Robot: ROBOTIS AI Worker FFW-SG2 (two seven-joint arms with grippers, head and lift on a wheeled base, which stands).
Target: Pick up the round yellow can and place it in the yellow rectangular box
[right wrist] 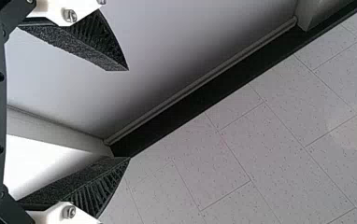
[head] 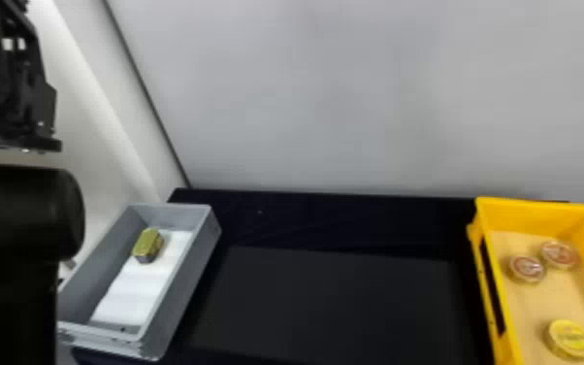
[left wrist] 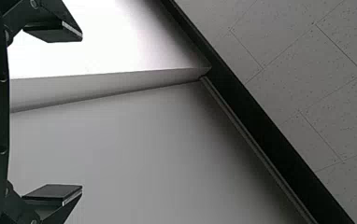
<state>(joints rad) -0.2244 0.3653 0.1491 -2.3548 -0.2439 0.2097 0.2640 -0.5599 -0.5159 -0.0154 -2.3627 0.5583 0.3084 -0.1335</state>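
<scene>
The left arm point(head: 19, 218) stands at the left side, its thick, rounded black link on the near side and a bracketed mechanism point(head: 5, 92) with screws above it. In the left wrist view, the left gripper point(left wrist: 82, 112) has its 2 flat black fingers wide apart, with nothing between the pads. The right gripper point(right wrist: 129, 114), in the right wrist view, also holds its 2 fingers apart; these are dark and wedge-shaped, with ribbed sides, rough inner faces and pale metal mounts at their bases.

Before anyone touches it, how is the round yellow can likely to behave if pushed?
The round yellow can sits flat and looks squat, so it would probably slide rather than tip. Turned onto its curved side, it might roll.
</scene>
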